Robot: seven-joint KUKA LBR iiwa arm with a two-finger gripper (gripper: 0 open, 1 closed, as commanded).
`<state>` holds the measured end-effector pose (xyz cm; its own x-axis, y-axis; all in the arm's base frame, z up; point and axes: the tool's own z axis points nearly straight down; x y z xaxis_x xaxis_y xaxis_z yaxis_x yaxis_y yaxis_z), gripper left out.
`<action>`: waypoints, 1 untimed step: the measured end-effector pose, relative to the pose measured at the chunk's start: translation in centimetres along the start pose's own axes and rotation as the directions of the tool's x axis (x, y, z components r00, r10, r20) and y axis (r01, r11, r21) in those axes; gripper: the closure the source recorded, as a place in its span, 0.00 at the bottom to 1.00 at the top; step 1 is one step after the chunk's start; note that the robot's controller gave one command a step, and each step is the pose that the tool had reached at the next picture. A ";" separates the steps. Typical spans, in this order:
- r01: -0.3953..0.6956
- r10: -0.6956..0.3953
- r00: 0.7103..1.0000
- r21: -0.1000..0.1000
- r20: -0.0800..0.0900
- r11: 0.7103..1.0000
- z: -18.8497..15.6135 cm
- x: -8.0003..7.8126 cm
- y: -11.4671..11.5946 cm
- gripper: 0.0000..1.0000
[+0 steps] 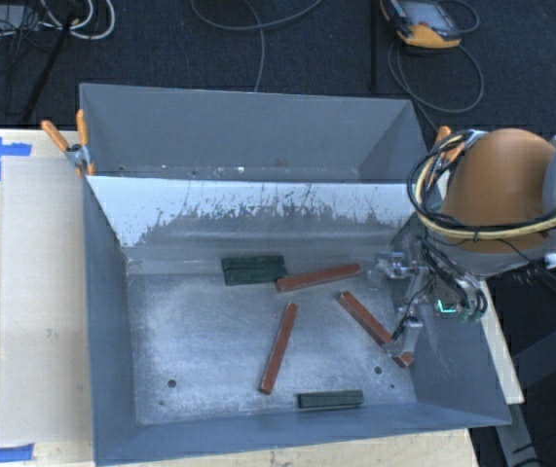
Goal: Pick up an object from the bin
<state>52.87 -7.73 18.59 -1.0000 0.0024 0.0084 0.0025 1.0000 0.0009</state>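
In the grey metal bin [248, 144], the gripper [403, 337] sits low at the right side over the near-right end of a slanted, flat red-brown bar [359, 313], whether spread or pressed together I cannot tell, while a dark green rectangular block [253, 269] lies further left.

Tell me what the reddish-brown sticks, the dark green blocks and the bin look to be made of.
Reddish-brown sticks: probably wood, perhaps painted; matte, straight-edged, with flat faces.
Dark green blocks: matte and rectangular; could be wood, plastic or foam, the look leaves it open.
Bin: grey sheet metal with a dull finish, its floor scuffed pale and streaked with scratches near the back.
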 end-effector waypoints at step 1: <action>-0.258 0.258 0.966 -0.001 0.002 0.966 12.0 -1.4 -6.3 0.00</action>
<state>54.20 -14.00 6.62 -0.9654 0.2607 0.0064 0.2607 0.9654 -0.0002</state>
